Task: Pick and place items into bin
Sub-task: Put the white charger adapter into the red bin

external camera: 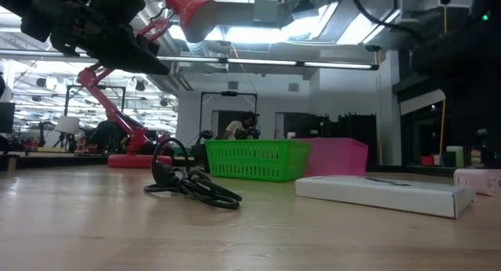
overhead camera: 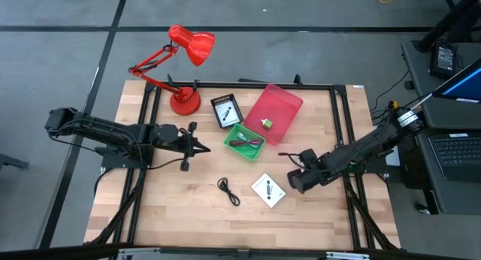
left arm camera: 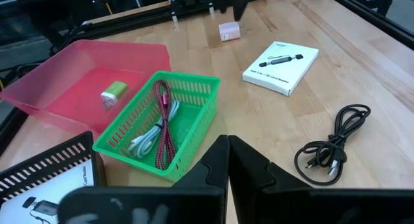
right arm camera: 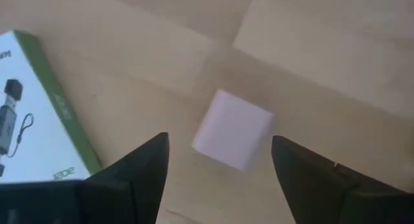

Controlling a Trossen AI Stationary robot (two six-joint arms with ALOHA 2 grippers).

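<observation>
My right gripper [right arm camera: 220, 145] is open and low over the table, one finger on each side of the pink cube [right arm camera: 233, 138], which sits flat on the wood and is touched by neither. The cube [left arm camera: 229, 32] also shows in the left wrist view. My left gripper [overhead camera: 200, 146] is shut and hangs in the air left of the green basket [overhead camera: 244, 141], which holds a maroon cable [left arm camera: 163, 120] and a pale one. A white card box [overhead camera: 268, 189] and a black cable [overhead camera: 228, 190] lie on the table. The pink bin [overhead camera: 273, 113] holds a small green piece [left arm camera: 111, 94].
A red desk lamp [overhead camera: 184, 65] stands at the far left of the table. A black tray with a second white card [overhead camera: 225, 110] sits beside the pink bin. A black frame rail [overhead camera: 338, 132] runs round the work area. Bare wood lies along the near edge.
</observation>
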